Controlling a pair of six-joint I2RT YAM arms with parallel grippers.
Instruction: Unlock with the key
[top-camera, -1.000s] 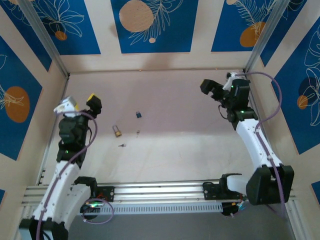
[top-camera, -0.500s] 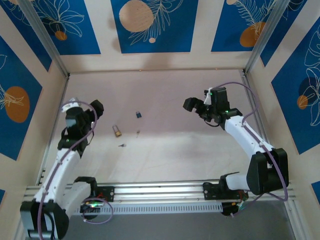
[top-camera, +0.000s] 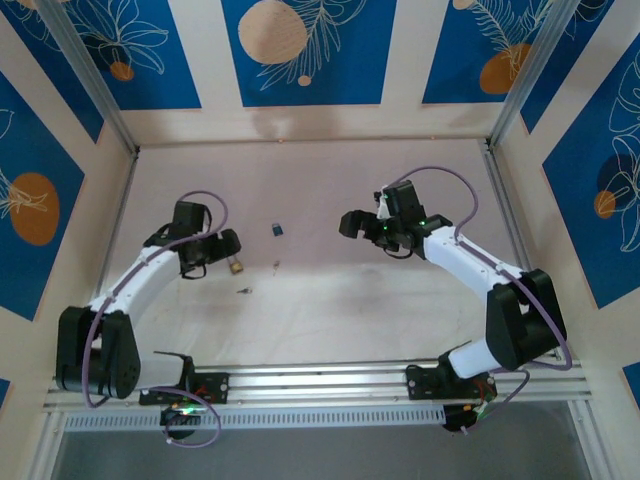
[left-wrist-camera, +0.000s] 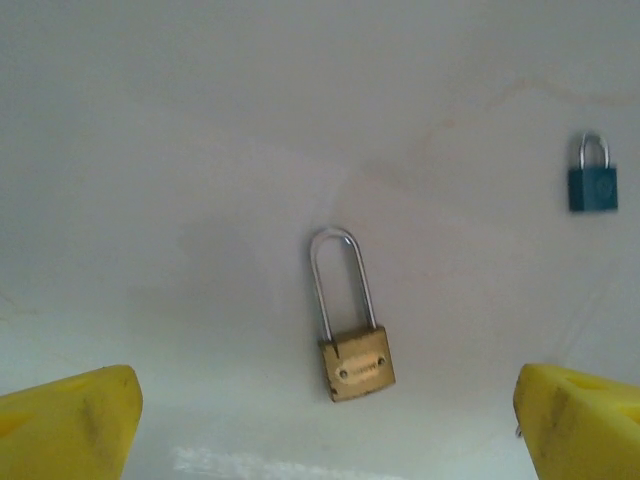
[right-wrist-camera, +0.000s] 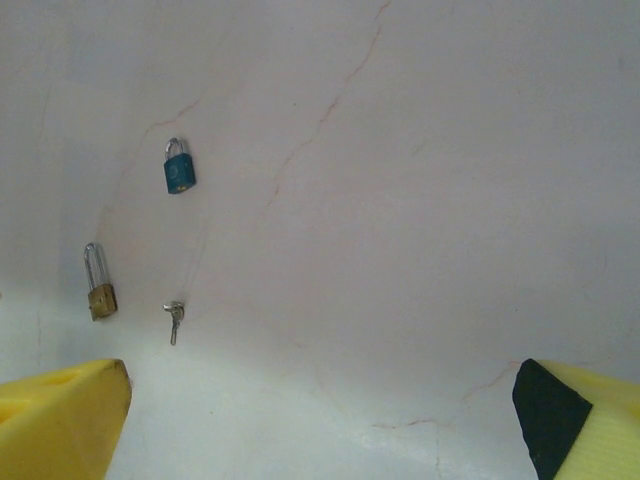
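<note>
Left wrist: brass padlock lies flat on the table, and its shackle looks seated. It sits centred ahead of the left fingers, which are spread wide and hold nothing. Blue padlock lies well apart, further out.

Top external shows 2 small keys loose on the table. One key is right of the brass padlock, and the second key is nearer the arm bases. Right fingers are also spread wide and empty, over bare table to the right of both locks.

I read this as the approach step: nothing is picked up and no key is in a lock. I can't tell which key fits which lock.

Next move as I see it: left drops and pins the brass body, right pinches a key off the table. The key is thin and flat, so that's a tricky pick.
</note>
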